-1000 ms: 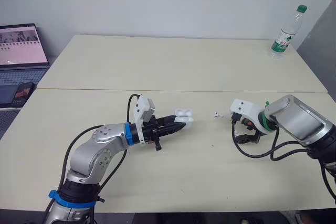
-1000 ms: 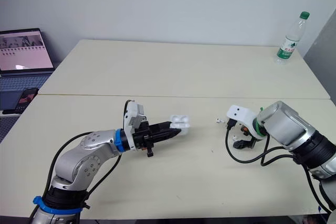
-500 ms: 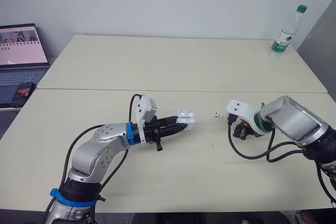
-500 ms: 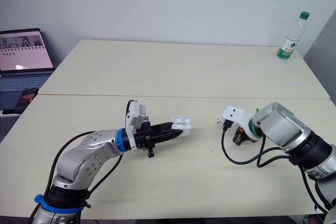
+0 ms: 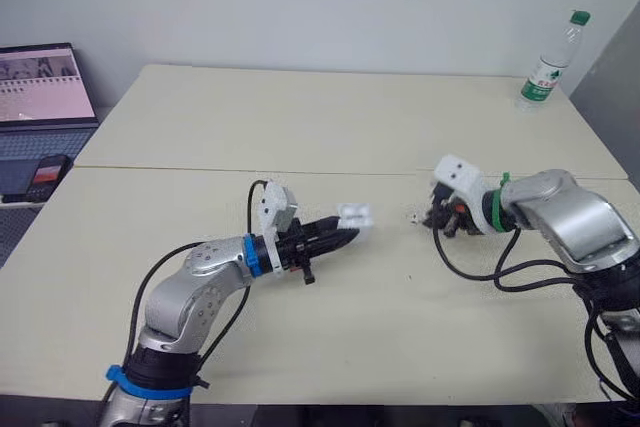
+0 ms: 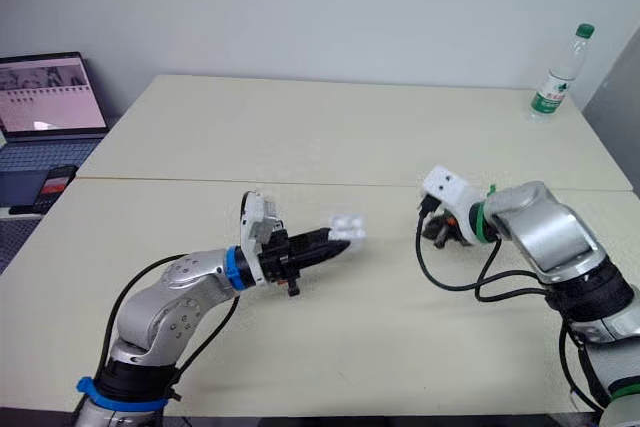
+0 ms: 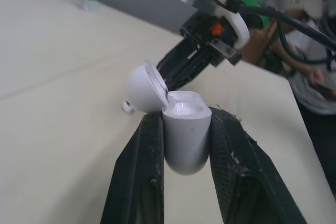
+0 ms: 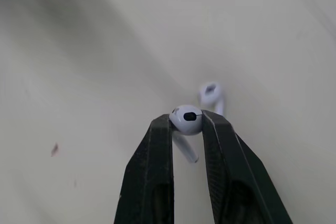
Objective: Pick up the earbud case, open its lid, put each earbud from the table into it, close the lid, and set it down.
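**Operator:** Where does the earbud case (image 7: 184, 150) lie from the right claw (image 8: 186, 121)?

**Technician:** Toward the robot's left, near but apart. The left claw (image 7: 185, 124) is clamped on the case body, with the lid (image 7: 142, 85) hinged back and the cavity exposed.

**Operator:** Right claw condition?

**Technician:** Closed on one earbud (image 8: 186, 115) by its head, stem hanging below. The second earbud (image 8: 211, 94) lies on the worktop (image 5: 300, 127) just beyond. The next move is probably leftward, stem lined up with the cavity.

The earbud case (image 7: 184, 140) and earbud (image 8: 186, 119) are glossy white plastic; the desk (image 5: 300, 117) is smooth and matt.
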Action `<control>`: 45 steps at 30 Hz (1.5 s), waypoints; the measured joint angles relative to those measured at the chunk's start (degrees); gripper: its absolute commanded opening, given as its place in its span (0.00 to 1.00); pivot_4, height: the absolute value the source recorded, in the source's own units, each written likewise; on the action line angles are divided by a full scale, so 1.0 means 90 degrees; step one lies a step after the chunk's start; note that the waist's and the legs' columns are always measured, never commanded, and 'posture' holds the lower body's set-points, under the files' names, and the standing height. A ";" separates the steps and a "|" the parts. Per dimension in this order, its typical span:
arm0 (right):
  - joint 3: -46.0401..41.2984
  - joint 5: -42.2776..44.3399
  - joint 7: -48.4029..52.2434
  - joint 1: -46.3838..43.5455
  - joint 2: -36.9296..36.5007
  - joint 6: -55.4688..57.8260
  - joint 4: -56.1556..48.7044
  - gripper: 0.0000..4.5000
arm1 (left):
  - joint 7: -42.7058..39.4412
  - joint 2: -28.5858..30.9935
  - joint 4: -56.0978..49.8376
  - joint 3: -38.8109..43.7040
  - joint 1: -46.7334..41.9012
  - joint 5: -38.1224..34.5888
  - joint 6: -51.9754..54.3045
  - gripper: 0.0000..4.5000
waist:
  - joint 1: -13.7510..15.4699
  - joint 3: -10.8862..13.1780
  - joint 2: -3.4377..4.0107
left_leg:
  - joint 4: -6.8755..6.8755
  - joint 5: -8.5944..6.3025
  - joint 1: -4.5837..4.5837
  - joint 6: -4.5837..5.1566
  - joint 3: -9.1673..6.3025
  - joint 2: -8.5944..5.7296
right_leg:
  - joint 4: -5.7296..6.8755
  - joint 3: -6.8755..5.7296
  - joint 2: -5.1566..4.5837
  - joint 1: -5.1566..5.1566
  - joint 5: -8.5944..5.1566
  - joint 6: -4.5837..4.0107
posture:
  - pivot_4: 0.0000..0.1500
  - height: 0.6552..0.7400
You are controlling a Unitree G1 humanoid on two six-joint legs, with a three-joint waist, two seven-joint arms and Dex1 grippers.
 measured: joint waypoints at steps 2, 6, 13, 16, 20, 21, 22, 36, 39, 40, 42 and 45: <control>-0.0839 0.0249 -0.0290 0.0218 0.0461 -0.0028 -0.0173 0.09 | 0.0211 -0.0141 0.0159 0.0120 -0.0123 0.0105 -0.0217 0.17 | 0.0003 -0.0001 -0.0001 | 0.0001 0.0000 0.0001 0.0000 -0.0003 0.0000 | 0.0000 0.0000 0.0000 0.0004 0.0001 0.0000 | 1.00 0.95; -0.1929 0.0711 -0.0909 0.0390 0.1516 -0.0194 -0.0455 0.09 | 0.0498 -0.0437 0.0384 0.0163 -0.0330 0.0261 -0.0448 0.17 | -0.0009 -0.0001 -0.0001 | 0.0003 0.0000 0.0002 0.0000 0.0001 0.0000 | 0.0006 0.0002 0.0003 0.0003 0.0002 0.0002 | 1.00 0.95; -0.3682 0.1817 -0.2395 0.0158 0.3641 -0.0372 -0.0588 0.09 | 0.1103 -0.1121 0.0806 0.0191 -0.0883 0.0397 -0.0652 0.17 | -0.0016 -0.0002 0.0001 | 0.0003 0.0001 0.0002 -0.0001 0.0000 0.0002 | 0.0009 0.0003 0.0014 0.0002 0.0004 0.0000 | 1.00 0.95; -0.3851 0.2109 -0.2802 0.0243 0.4342 -0.0828 -0.0770 0.09 | 0.1372 -0.1433 0.0993 0.0211 -0.1110 0.0403 -0.0666 0.17 | -0.0017 -0.0002 0.0001 | -0.0002 0.0000 0.0000 -0.0001 0.0001 0.0000 | 0.0007 0.0003 0.0014 0.0000 0.0004 0.0000 | 1.00 0.95; -0.3542 0.2263 -0.3007 0.0511 0.4784 -0.1501 -0.0929 0.09 | 0.1545 -0.1638 0.1114 0.0211 -0.1366 0.0403 -0.0677 0.17 | -0.0026 -0.0002 0.0002 | -0.0007 0.0000 0.0001 -0.0001 0.0005 0.0000 | 0.0005 0.0005 0.0015 -0.0001 0.0004 0.0000 | 1.00 0.95; -0.3480 0.2265 -0.3074 0.0547 0.4898 -0.1667 -0.0929 0.09 | 0.1571 -0.1646 0.1147 0.0213 -0.1390 0.0403 -0.0685 0.17 | -0.0029 -0.0003 0.0002 | -0.0007 0.0000 0.0002 -0.0001 0.0005 0.0000 | 0.0006 0.0005 0.0015 -0.0001 0.0004 0.0000 | 1.00 0.95; -0.3442 0.2269 -0.3156 0.0579 0.5019 -0.1842 -0.0929 0.09 | 0.1577 -0.1665 0.1180 0.0214 -0.1398 0.0404 -0.0686 0.17 | -0.0028 -0.0003 0.0003 | -0.0007 0.0000 0.0003 -0.0001 0.0004 0.0000 | 0.0007 0.0004 0.0015 -0.0001 0.0004 0.0000 | 1.00 0.95; -0.1969 0.1872 -0.3082 0.1417 0.4854 -0.3231 -0.0920 0.09 | 0.1443 -0.1605 0.1208 0.0213 -0.1401 0.0390 -0.0673 0.17 | -0.0027 -0.0003 0.0003 | -0.0006 0.0001 0.0003 -0.0002 0.0004 -0.0001 | 0.0006 0.0001 0.0020 0.0000 0.0004 0.0000 | 1.00 0.95; -0.1846 0.1789 -0.3010 0.1478 0.4768 -0.3425 -0.0862 0.09 | 0.1440 -0.1604 0.1208 0.0213 -0.1401 0.0389 -0.0667 0.17 | -0.0027 -0.0003 0.0003 | -0.0006 0.0001 0.0004 -0.0002 0.0003 0.0001 | 0.0006 0.0002 0.0022 0.0000 0.0004 0.0000 | 1.00 0.95; -0.1826 0.1779 -0.2996 0.1478 0.4751 -0.3454 -0.0840 0.09 | 0.1438 -0.1604 0.1208 0.0213 -0.1401 0.0388 -0.0667 0.17 | -0.0027 -0.0003 0.0003 | -0.0006 0.0001 0.0004 -0.0002 0.0002 0.0001 | 0.0006 0.0002 0.0023 0.0000 0.0004 0.0000 | 1.00 0.95; -0.1772 0.1773 -0.2948 0.1480 0.4710 -0.3554 -0.0789 0.09 | 0.1433 -0.1600 0.1208 0.0213 -0.1401 0.0388 -0.0665 0.17 | -0.0027 -0.0003 0.0003 | -0.0006 0.0001 0.0004 -0.0002 0.0003 0.0001 | 0.0006 0.0002 0.0023 0.0000 0.0004 0.0000 | 1.00 0.95; -0.1710 0.1773 -0.2919 0.1480 0.4694 -0.3583 -0.0713 0.09 | 0.1419 -0.1600 0.1207 0.0211 -0.1401 0.0388 -0.0665 0.17 | -0.0026 -0.0003 0.0003 | -0.0006 0.0001 0.0004 -0.0002 0.0003 0.0001 | 0.0006 0.0002 0.0023 0.0000 0.0004 0.0000 | 1.00 0.95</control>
